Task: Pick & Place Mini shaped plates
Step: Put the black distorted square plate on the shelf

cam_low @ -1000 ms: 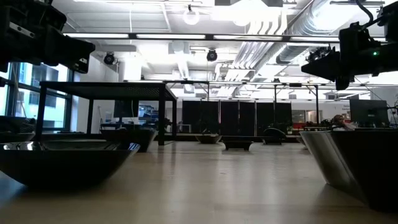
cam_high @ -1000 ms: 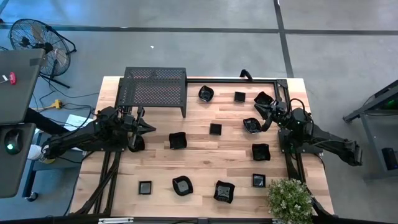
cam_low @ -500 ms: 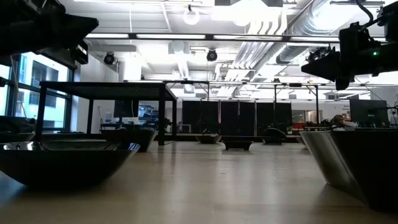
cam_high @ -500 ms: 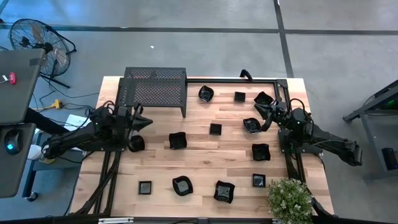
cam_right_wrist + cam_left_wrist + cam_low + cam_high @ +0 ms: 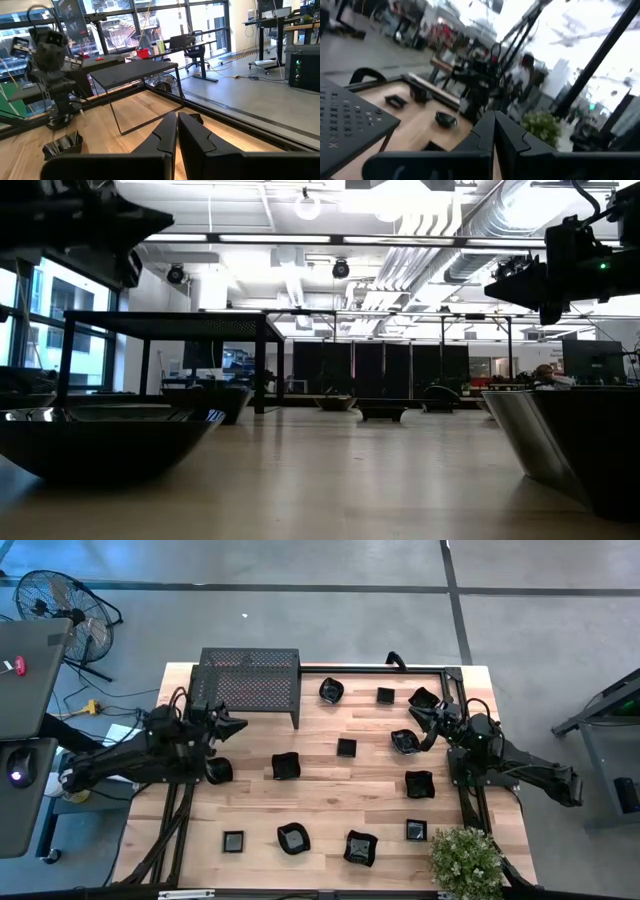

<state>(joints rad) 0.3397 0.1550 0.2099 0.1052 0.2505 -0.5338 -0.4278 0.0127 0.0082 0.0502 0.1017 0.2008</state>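
The left claw (image 5: 232, 726) hangs up in the air with its two fingers pressed tight together, and there is nothing between them. Right behind it stands the black metal rack (image 5: 247, 683) with the little holes. Just below the claw, on the wooden table (image 5: 320, 795), sits a round black dish (image 5: 219, 771). A wavy black dish (image 5: 286, 766) lies a bit farther off, toward the middle of the table.

The right claw (image 5: 417, 718) is up in the air too, on the other side of the table. Its fingers are also squeezed together and hold nothing. A wavy dish (image 5: 405, 741) lies just beside it, and another dish (image 5: 422, 699) sits close on its other side. A squarish dish (image 5: 419, 784) rests a little way off, nearer the green plant (image 5: 466, 858).

More small black dishes are spread over the table. A small square dish (image 5: 346, 748) sits between the two claws. Some lie along the near edge, like the wavy-edged dish (image 5: 360, 848). A fan (image 5: 55, 602) stands on the floor, well apart from the table.
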